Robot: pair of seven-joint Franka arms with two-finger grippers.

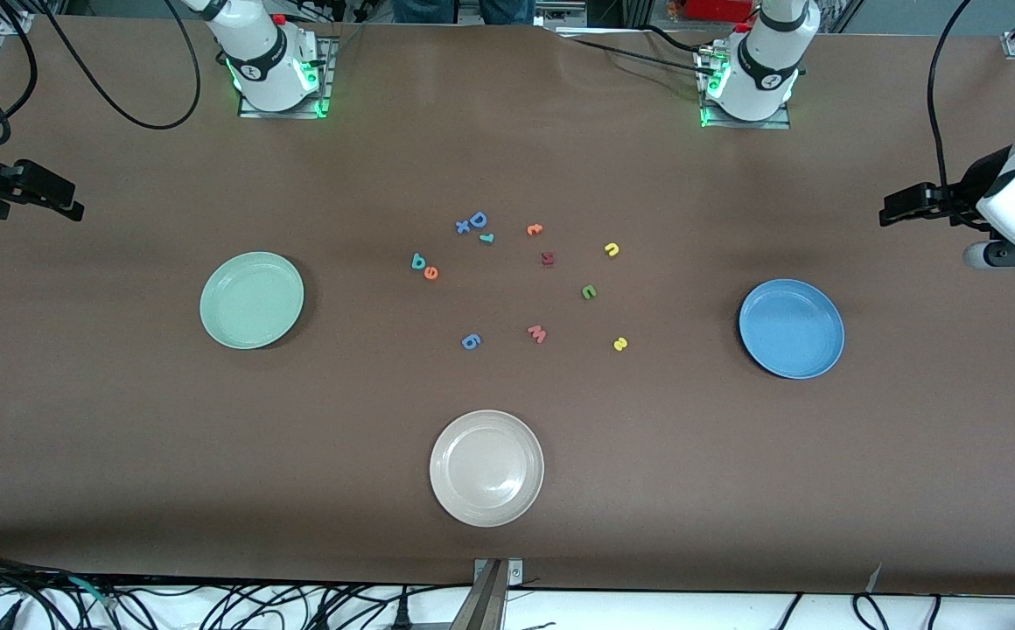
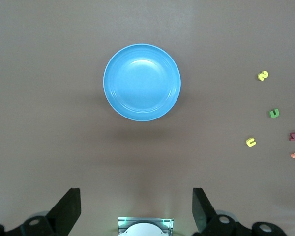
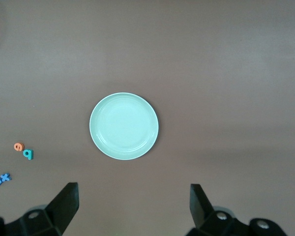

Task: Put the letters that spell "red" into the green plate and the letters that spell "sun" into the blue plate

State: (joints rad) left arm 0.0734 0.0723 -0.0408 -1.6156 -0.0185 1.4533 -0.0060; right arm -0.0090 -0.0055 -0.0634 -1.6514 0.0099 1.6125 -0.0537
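Small foam letters lie scattered mid-table. The teal r (image 1: 486, 238), teal d (image 1: 418, 261) and orange e (image 1: 430, 273) lie toward the green plate (image 1: 251, 300). The yellow n (image 1: 612, 249), green u (image 1: 589, 292) and yellow s (image 1: 619, 344) lie toward the blue plate (image 1: 791, 328). My left gripper (image 1: 888, 212) hangs open and empty over the table's end past the blue plate (image 2: 142, 82). My right gripper (image 1: 72, 201) hangs open and empty over the other end, past the green plate (image 3: 124, 126). Both plates hold nothing.
A cream-white plate (image 1: 486, 468) sits nearest the front camera. Other letters lie among the task ones: a blue D (image 1: 477, 219), a blue x (image 1: 463, 227), an orange letter (image 1: 535, 229), a dark red one (image 1: 548, 258), a pink w (image 1: 537, 333) and a blue one (image 1: 470, 341).
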